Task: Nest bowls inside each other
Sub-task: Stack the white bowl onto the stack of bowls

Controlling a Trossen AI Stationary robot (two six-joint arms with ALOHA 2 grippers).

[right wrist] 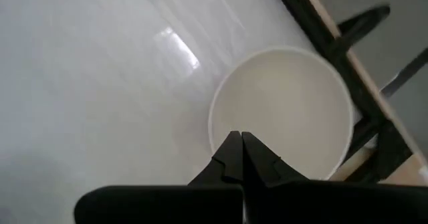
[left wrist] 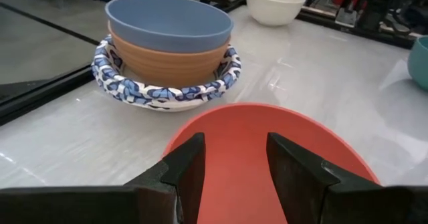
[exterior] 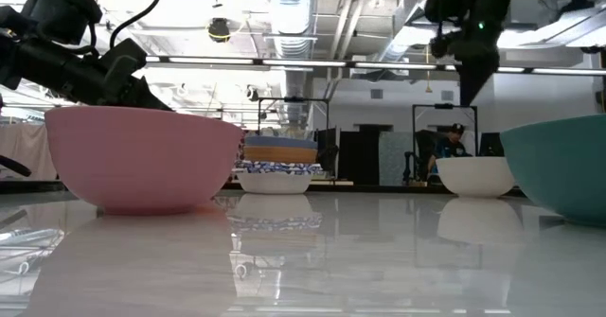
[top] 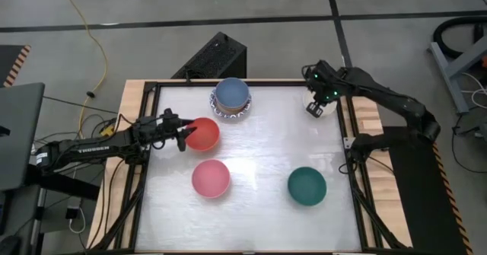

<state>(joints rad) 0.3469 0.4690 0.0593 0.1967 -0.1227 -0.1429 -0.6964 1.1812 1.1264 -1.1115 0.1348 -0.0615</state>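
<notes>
High view first: the left gripper sits at nine o'clock on the table, fingers spread and hanging above the red bowl near its rim. Just beyond it toward twelve o'clock stands the stack, blue bowl in an orange bowl in a blue-patterned bowl, nothing between red bowl and stack. Pink bowl lies at six o'clock, dark green bowl at five, both apart. Up at two o'clock the right gripper hangs above the cream bowl, fingers pressed together, holding nothing. A black case sits off the table's far edge.
</notes>
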